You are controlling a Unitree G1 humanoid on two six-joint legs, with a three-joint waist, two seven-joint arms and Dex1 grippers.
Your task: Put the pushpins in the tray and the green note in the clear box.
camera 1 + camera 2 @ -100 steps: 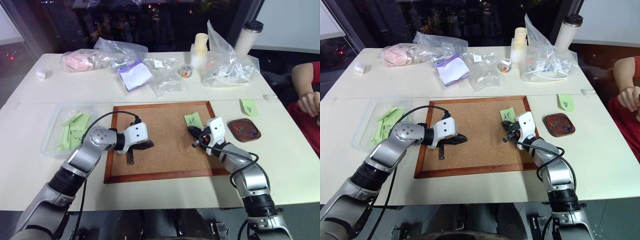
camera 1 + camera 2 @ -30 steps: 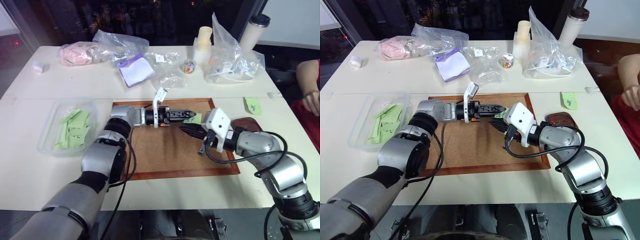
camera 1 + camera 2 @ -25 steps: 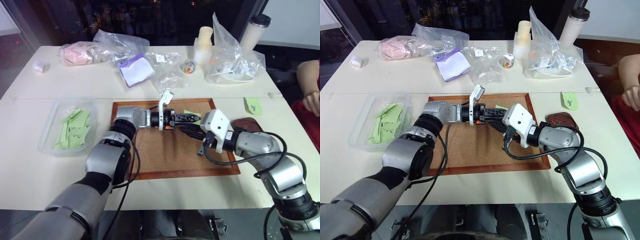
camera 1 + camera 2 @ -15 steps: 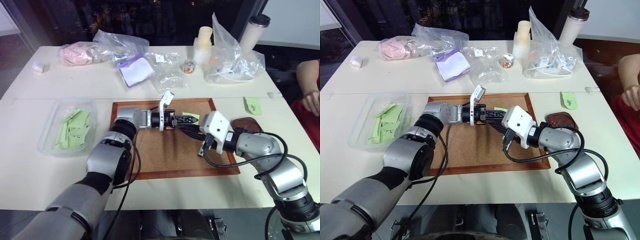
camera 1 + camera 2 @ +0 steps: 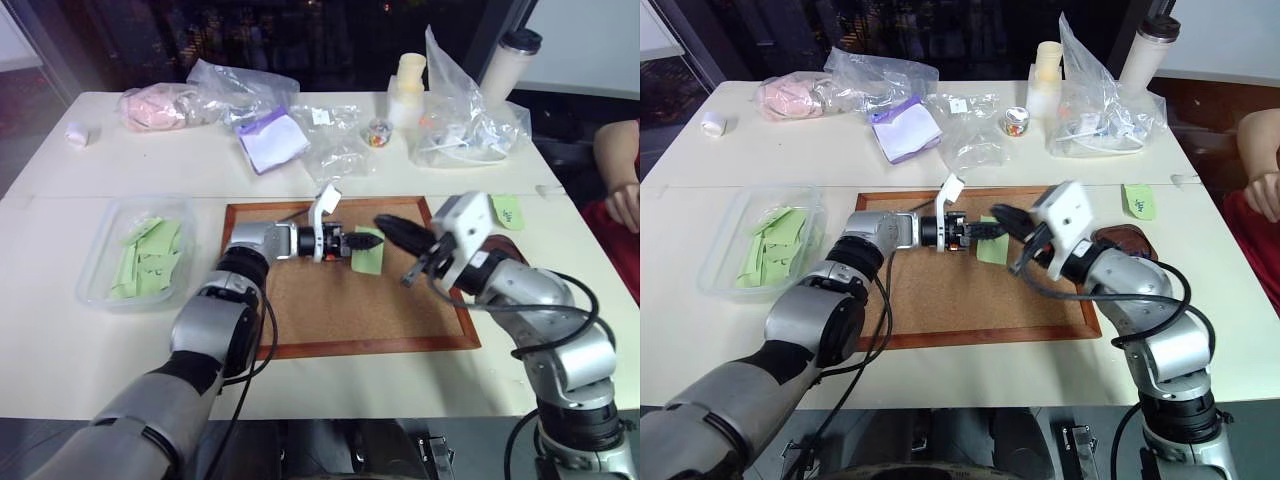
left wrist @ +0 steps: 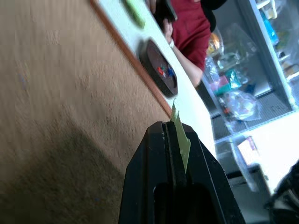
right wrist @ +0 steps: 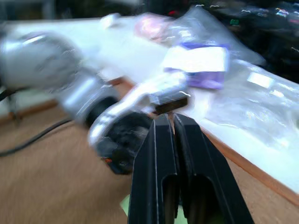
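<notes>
left gripper (image 5: 345, 241) is pinched on the green note (image 5: 367, 252) edge mid-corkboard (image 5: 300, 330); flimsy paper, probably floppy. right gripper (image 5: 392, 224) fingers together, empty.

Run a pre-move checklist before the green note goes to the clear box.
1. Left claw shut on the green note: ok.
2. Note lifted off the corkboard: cannot tell.
3. Right claw shut and empty, beside the note: ok.
4. Clear box open on the table, paper slips inside: ok.
5. Tray holds pushpins: ok.
</notes>
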